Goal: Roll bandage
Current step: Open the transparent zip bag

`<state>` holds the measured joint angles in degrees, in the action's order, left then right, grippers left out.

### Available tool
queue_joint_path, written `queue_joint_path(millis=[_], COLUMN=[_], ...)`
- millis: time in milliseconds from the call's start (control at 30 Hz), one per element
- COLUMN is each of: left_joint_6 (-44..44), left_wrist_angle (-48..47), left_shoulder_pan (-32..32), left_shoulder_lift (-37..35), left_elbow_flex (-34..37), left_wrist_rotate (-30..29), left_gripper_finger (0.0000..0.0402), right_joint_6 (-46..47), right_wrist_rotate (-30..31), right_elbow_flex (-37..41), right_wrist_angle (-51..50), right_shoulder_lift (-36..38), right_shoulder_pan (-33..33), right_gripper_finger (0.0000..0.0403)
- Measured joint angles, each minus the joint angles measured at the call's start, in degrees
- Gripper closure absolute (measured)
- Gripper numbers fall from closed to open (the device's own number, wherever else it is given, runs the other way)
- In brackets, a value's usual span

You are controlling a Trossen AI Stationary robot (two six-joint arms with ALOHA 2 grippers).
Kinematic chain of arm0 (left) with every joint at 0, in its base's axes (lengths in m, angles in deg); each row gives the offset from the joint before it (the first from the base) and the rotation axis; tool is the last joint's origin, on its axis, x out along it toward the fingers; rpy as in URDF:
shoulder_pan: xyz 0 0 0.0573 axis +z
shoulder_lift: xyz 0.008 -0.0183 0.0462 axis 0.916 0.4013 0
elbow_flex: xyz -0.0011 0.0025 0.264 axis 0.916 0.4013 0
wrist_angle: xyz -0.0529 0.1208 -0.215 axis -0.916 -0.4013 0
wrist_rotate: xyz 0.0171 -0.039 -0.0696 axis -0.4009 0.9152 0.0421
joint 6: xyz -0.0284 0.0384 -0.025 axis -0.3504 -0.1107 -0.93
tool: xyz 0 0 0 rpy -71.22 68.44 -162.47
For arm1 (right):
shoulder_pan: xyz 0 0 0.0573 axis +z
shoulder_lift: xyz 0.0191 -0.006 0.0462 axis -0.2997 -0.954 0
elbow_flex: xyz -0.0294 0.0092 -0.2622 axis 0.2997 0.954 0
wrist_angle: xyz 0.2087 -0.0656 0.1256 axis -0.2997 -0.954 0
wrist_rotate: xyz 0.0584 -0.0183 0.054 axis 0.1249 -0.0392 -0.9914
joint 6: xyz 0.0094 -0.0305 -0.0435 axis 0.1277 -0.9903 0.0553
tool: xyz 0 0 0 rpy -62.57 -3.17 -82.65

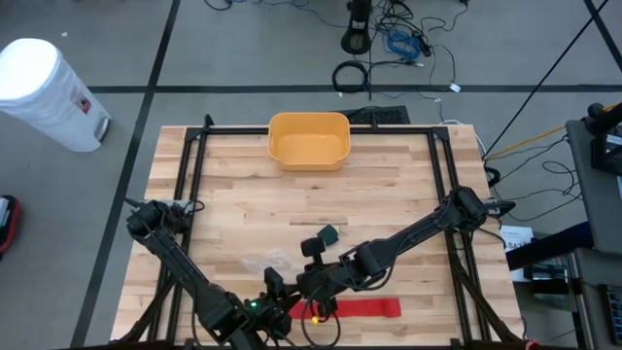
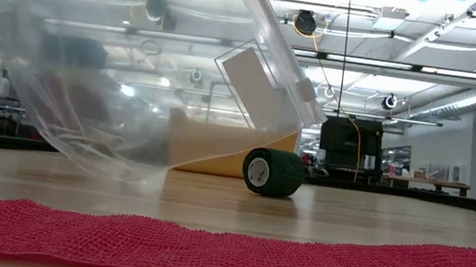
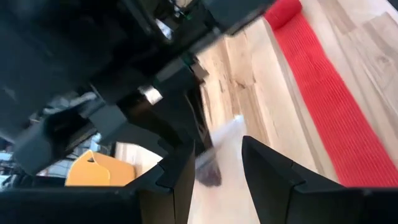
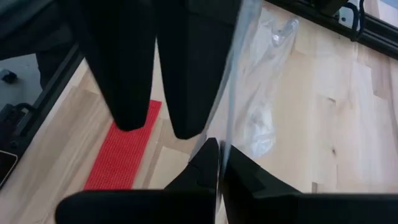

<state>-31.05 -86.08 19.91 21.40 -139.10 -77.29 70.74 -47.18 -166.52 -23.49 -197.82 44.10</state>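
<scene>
Near worktop's front edge — right gripper (image 4: 219, 163) pinched tight on clear plastic bag (image 4: 258, 93); left gripper (image 3: 214, 165) half-open — bag just beyond its fingers.

Two dark jointed arms; left arm (image 1: 175, 258) shows green light.

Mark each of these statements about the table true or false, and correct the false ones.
1. The red bandage lies unrolled flat on the table. True.
2. The green roll sits inside the yellow bin. False: it stands on the table, in front of the bin.
3. The right gripper is pinched on the clear plastic bag. True.
4. The yellow bin holds the red bandage. False: the bin looks empty.
</scene>
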Motion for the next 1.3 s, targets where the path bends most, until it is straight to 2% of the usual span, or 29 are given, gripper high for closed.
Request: queue_joint_path(millis=[100,467,767,1033,1300], left_joint_6=[0.0,0.6,9.3,16.7,16.9], left_wrist_angle=[-0.8,-2.3,-1.2,5.0,5.8], left_shoulder_pan=[0.0,0.5,1.8,0.5,1.1], left_shoulder_lift=[0.0,0.0,0.0,0.0,0.1], left_elbow_flex=[0.0,0.0,0.0,0.0,0.0], left_wrist_rotate=[1.4,0.4,4.4,4.6,5.1], left_gripper_finger=[0.0262,0.0262,0.0262,0.0262,0.0262], right_joint_6=[0.0,0.8,1.0,1.2,2.1], right_wrist_rotate=[0.0,-3.2,-5.0,-6.2,-6.1], right_elbow_flex=[0.0,0.0,0.0,0.0,0.0], right_wrist_angle=[0.0,-0.9,-2.3,-3.0,-3.6], right_shoulder_lift=[0.0,0.0,0.0,0.0,0.0], right_shoulder_pan=[0.1,0.0,0.0,0.1,0.1], right_gripper_finger=[0.0403,0.0403,0.0403,0.0403,0.0403])
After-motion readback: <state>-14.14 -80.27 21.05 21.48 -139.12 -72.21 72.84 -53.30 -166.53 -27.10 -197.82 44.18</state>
